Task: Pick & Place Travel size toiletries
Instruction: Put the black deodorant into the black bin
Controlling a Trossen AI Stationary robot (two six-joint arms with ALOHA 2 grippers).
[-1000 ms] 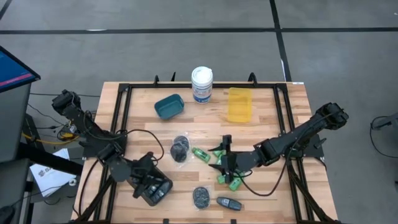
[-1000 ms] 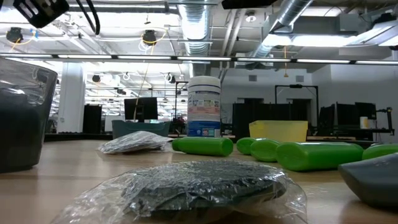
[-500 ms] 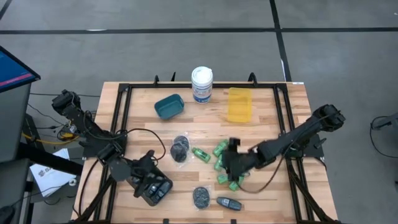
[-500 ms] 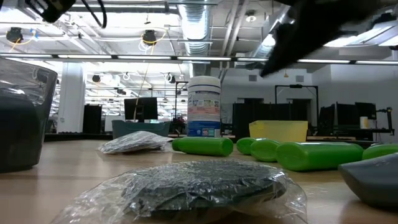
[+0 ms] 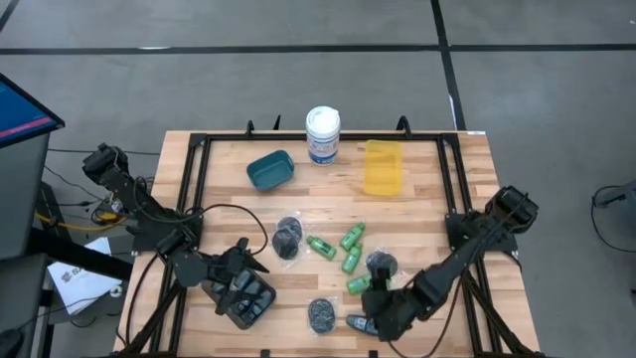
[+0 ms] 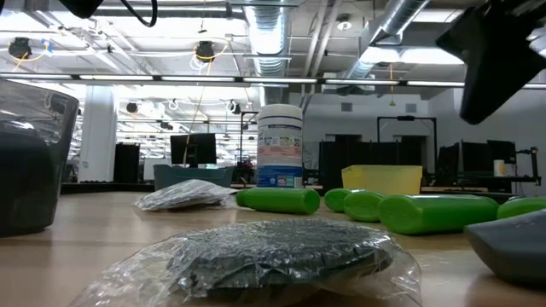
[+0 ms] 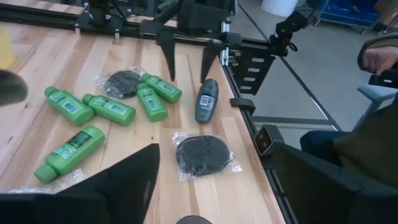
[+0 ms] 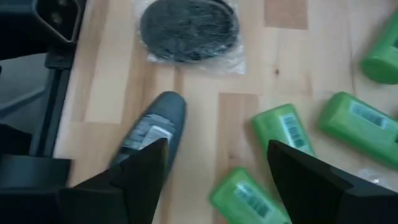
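Near the counter's (image 5: pixel 427 214) front edge: right claw (image 5: pixel 376 316), spread, above dark grey mini bottle (image 5: pixel 364 323); green mini bottles (image 5: pixel 350 249) loose mid-counter. Left claw (image 5: pixel 241 288), spread, over black bin (image 5: pixel 248 303).

Mini bottles (image 5: pixel 348 251) right of wrapped piece (image 5: pixel 287 237)

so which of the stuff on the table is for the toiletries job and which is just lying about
For the job:
- green mini bottles
- dark grey mini bottle
- wrapped round dark pieces
- black bin under the left end effector

Just lying about:
- white canister
- teal container
- yellow container
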